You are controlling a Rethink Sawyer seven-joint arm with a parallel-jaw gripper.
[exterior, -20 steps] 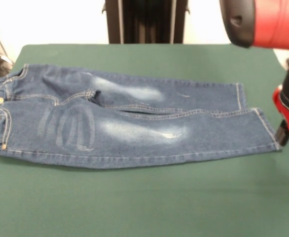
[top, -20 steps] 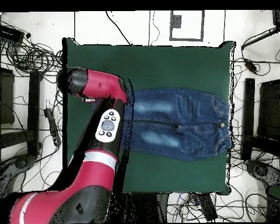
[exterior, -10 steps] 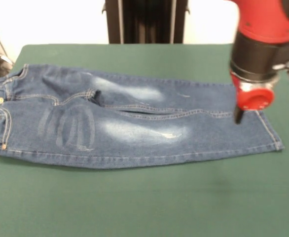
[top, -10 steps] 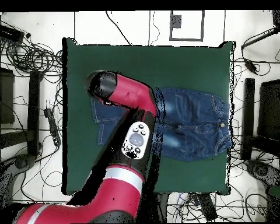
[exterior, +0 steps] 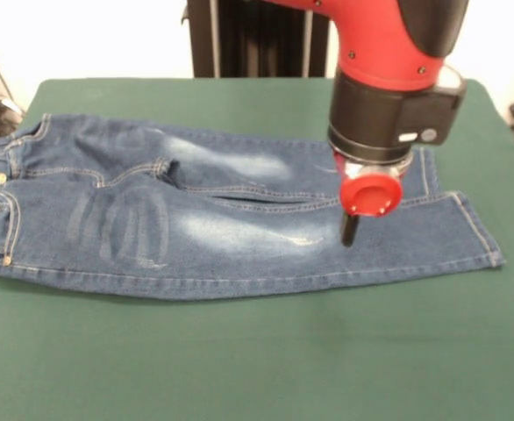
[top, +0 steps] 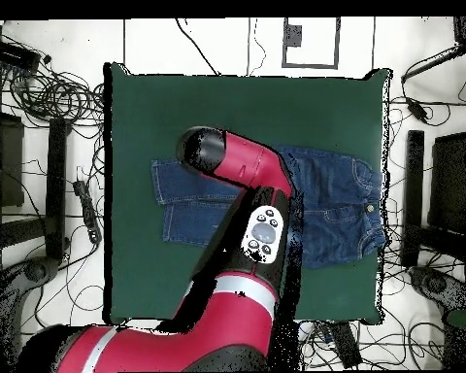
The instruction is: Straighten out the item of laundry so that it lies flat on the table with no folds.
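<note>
Green table (exterior: 239,368) fills most of the shot, with the jeans (exterior: 196,219) spread lengthwise across it, waistband at the left edge in the front view, legs side by side. Red arm (exterior: 389,53) hangs over the lower legs; gripper (exterior: 349,230) sits right above the denim, closed.
</note>
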